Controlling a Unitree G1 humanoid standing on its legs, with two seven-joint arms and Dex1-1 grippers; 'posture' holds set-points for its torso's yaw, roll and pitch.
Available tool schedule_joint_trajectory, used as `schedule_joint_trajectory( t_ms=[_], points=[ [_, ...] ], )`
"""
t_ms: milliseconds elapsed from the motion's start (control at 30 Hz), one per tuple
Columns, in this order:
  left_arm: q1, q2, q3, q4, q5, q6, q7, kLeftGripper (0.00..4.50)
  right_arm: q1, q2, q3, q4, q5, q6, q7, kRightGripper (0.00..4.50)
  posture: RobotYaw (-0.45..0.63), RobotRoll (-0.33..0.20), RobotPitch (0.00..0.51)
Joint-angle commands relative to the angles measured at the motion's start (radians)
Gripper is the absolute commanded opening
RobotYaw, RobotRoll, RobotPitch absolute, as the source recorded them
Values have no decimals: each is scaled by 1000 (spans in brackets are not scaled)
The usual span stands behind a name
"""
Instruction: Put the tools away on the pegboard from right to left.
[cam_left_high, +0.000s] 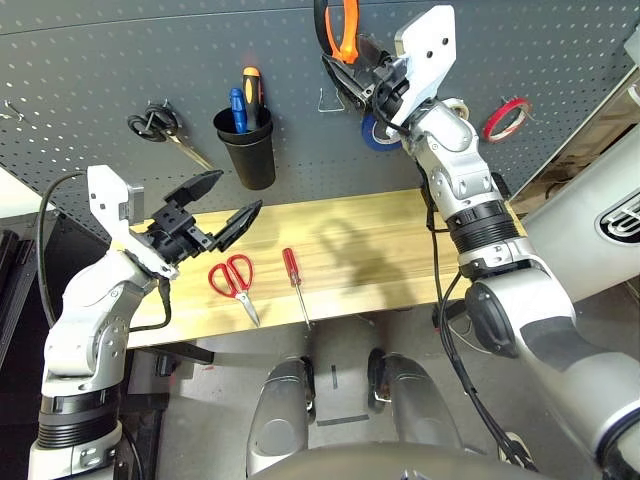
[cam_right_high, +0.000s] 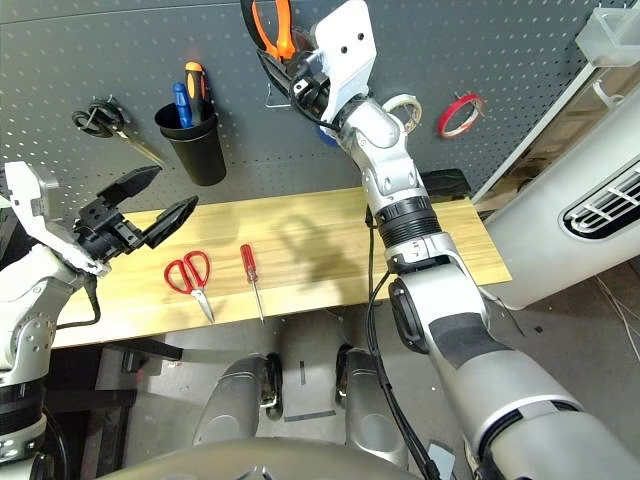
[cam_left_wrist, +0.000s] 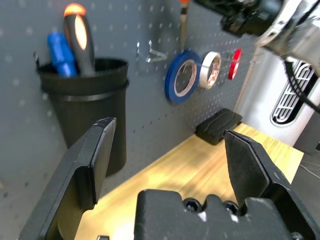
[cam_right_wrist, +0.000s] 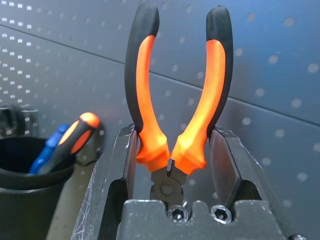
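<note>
red-handled screwdriver and red-handled scissors are seen lying on the wooden table below the pegboard. orange-and-black pliers are clamped in the right gripper, raised against the pegboard above the blue tape ring. left gripper jaws are held apart.

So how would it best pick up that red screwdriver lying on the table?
Probably from straight above, closing on the red handle. The screwdriver lies flat on the table, handle toward the pegboard, thin shaft pointing at the front edge. The handle is the thickest part; fingers should straddle it crosswise. The scissors lie apart on its left, leaving room. The open left tool hovers nearest.
</note>
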Motion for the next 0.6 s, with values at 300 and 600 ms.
schedule_joint_trajectory(
  t_ms=[300, 600],
  points=[
    [8, 3, -10, -5, -6, 10, -5, 4500, -86, 16, -12, 201, -52, -196, -17, 2280, 120, 0, 101],
    [31, 10, -4, -41, -18, 31, -5, 4500, -95, 32, -9, 282, -104, -273, -33, 2280, 130, 0, 123]
  ],
)
